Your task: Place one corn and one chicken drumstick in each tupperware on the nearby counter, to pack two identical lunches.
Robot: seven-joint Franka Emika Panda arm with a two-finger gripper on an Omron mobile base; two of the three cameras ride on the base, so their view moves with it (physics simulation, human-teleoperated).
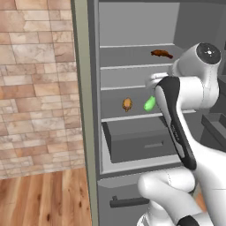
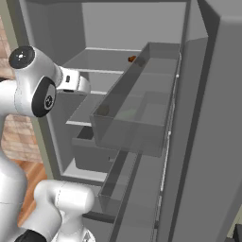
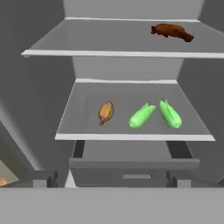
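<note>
I am looking into an open fridge. Two green corn cobs (image 3: pixel 141 116) (image 3: pixel 170 113) lie side by side on the middle shelf, with a chicken drumstick (image 3: pixel 105 112) to their left. A second, darker drumstick (image 3: pixel 171 31) lies on the shelf above, to the right. From the left base view I see one corn (image 1: pixel 150 103), the lower drumstick (image 1: pixel 127 104) and the upper drumstick (image 1: pixel 161 54). My gripper (image 3: pixel 111 181) is open and empty, its tips spread wide in front of the fridge, well short of the food. The tupperware and the counter are out of view.
A grey drawer (image 3: pixel 131 168) sits under the middle shelf. The fridge door (image 2: pixel 208 142) stands open on the right with a deep bin (image 2: pixel 137 118) on it. A brick wall (image 1: pixel 35 88) and wood floor (image 1: pixel 44 198) lie to the left.
</note>
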